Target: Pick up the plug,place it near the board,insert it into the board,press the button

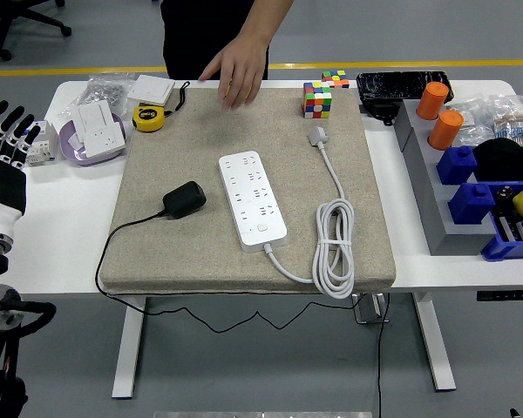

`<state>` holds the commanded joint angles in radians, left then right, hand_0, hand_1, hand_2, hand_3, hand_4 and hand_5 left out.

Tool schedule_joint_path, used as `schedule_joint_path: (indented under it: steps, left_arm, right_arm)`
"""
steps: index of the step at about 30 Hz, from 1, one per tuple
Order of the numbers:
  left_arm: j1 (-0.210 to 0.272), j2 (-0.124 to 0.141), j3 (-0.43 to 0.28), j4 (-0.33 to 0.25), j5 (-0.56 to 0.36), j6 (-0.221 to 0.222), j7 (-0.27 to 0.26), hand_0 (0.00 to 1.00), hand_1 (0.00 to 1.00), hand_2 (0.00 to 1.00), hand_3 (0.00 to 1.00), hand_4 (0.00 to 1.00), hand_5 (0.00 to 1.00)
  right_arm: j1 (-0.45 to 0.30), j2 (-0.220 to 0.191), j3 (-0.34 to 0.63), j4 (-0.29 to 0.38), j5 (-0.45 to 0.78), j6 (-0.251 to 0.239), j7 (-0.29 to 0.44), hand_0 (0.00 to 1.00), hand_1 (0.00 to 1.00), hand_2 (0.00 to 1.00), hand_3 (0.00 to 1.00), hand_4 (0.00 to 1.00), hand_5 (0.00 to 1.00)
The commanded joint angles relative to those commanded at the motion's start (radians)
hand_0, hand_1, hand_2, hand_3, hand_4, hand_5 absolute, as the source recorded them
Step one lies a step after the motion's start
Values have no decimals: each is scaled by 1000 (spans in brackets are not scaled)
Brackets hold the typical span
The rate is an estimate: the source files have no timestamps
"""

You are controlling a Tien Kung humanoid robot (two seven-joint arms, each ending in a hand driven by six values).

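Nothing of my task is done yet: the black plug (184, 199) lies loose on the beige mat (157, 252), just left of the white power strip (253, 198) and apart from it, so picking up, placing, inserting and pressing the button (261, 229) are all left. My left hand (9, 139) hovers at the table's left edge with fingers spread, holding nothing, while a person's hand (237, 68) hangs over the mat's far edge. The plug's long axis runs diagonally, cord end toward the near left, so its prongs probably face the far right, though I cannot see them.
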<state>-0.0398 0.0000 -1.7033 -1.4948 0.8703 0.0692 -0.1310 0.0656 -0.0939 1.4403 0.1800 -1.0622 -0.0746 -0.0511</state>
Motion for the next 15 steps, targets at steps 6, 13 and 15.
schedule_joint_path:
  steps: [6, 13, 15]
  left_arm:
    - [-3, 0, 9, 20, 67, 44, -8, 720, 617, 567, 627, 998, 992]
    - [23, 0, 26, 35, 120, 63, -19, 707, 616, 581, 599, 998, 826]
    - [23, 0, 31, 38, 138, 66, -15, 703, 614, 587, 611, 998, 772]
  right_arm:
    - [6, -8, -27, 0, -130, -31, -7, 764, 742, 743, 802, 998, 872]
    - [11, -2, -166, 0, -109, -46, 15, 764, 750, 751, 807, 998, 832]
    - [12, 1, -204, 0, -103, -46, 18, 763, 753, 753, 805, 998, 833]
